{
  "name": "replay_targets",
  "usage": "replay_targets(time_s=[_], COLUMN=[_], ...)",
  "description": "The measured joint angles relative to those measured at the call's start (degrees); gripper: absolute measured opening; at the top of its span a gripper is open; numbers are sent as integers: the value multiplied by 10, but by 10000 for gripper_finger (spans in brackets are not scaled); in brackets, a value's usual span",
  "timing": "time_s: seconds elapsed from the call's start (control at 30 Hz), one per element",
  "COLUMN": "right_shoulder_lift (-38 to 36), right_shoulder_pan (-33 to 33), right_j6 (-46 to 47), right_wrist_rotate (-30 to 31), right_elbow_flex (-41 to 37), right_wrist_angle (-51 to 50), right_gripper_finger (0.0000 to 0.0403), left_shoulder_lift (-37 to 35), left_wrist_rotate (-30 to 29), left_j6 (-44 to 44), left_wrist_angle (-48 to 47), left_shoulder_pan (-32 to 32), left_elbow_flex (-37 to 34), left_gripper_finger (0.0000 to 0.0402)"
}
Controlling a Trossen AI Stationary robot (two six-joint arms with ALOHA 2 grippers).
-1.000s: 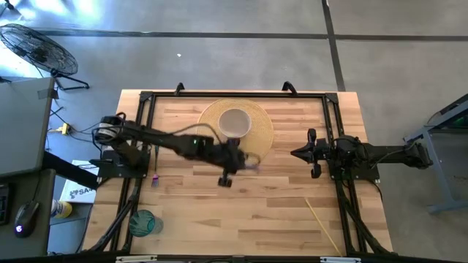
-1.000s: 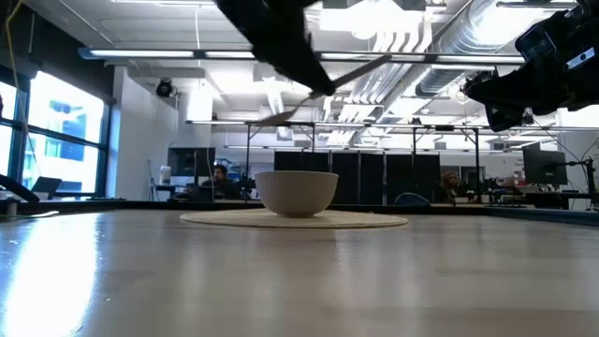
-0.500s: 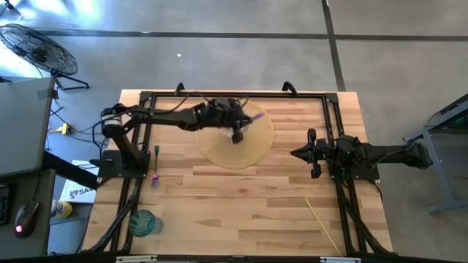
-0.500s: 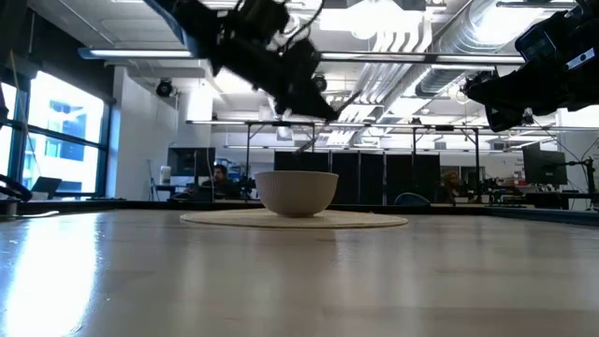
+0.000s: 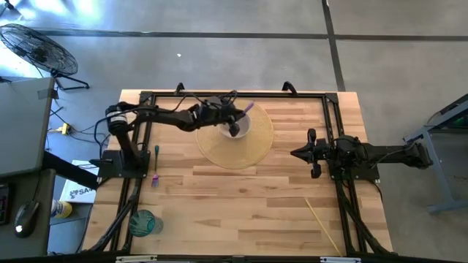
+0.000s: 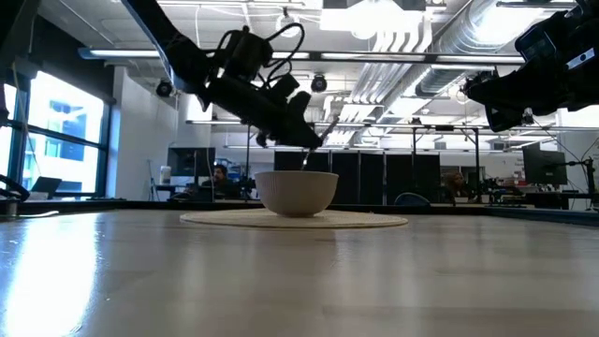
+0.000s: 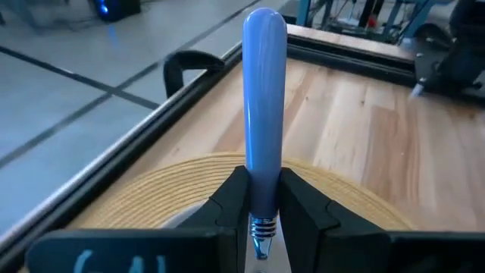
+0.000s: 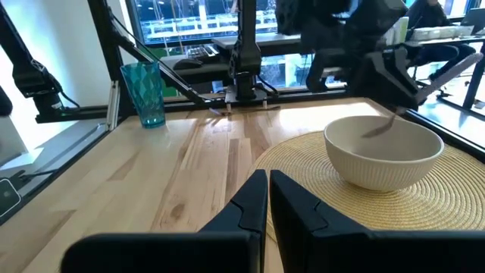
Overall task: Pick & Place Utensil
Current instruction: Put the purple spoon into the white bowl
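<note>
Clamping the blue-handled utensil (image 7: 264,98) between its fingers, your left gripper (image 5: 234,130) hangs over the bowl (image 8: 383,149) with the handle angled up and the working end dipped inside — tilted that way, I judge, so the tip clears the rim before release. The bowl sits on the round woven mat (image 5: 256,142) near the table's (image 5: 241,212) far edge. Your right gripper (image 5: 297,153) waits near the right edge, fingers pressed together and empty.

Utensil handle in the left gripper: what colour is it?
Light blue-purple handle; the left wrist view shows it best.
</note>
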Motion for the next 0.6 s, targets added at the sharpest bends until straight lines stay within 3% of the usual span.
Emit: replay_targets(time_s=[0.6], right_shoulder_lift=[0], right_shoulder_pan=[0], right_j6=[0], right_wrist_rotate=[0], right_elbow_flex=[0], right_wrist_angle=[0], right_gripper_finger=[12], left_shoulder_lift=[46], left_wrist_rotate=[-43], left_j6=[-32], left_wrist_angle=[-19], left_shoulder_pan=[0], left_elbow_flex=[2], left_gripper_finger=[53])
